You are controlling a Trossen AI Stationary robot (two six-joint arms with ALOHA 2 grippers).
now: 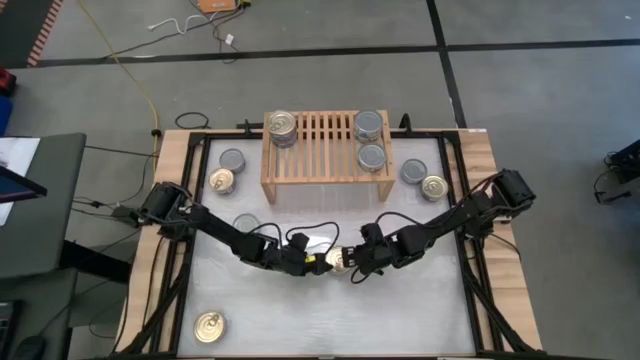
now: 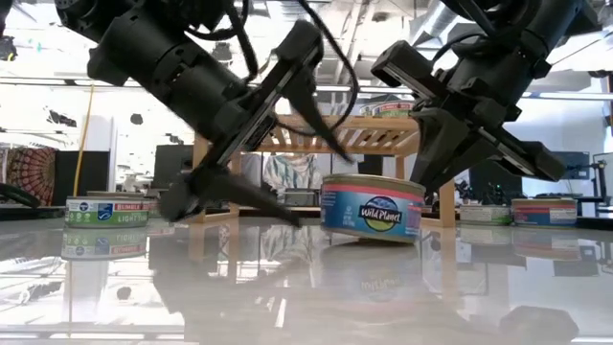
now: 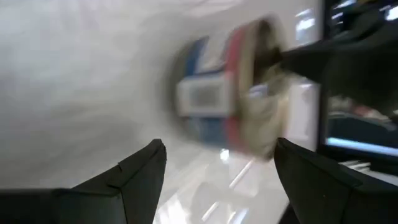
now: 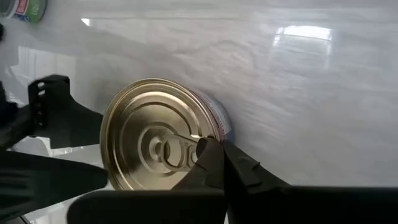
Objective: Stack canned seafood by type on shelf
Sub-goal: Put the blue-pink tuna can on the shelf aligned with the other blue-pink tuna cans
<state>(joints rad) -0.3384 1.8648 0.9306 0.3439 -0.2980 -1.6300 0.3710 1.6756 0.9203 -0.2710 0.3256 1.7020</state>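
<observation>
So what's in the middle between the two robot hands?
A gold-topped can sits between the left gripper and the right gripper. The high view and low view both show it, tilted at the right gripper's fingers.

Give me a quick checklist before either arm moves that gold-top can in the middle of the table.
1. Gold-top can flat on the table: not ok, it is tilted.
2. Left hand open in front of the can: ok.
3. Right hand gripping the can: cannot tell, one finger lies over the lid.
4. The two hands are clear of each other: not ok, they crowd the same can.
5. Free space on the shelf between the gold-top stack and the grey-top cans: ok.
</observation>
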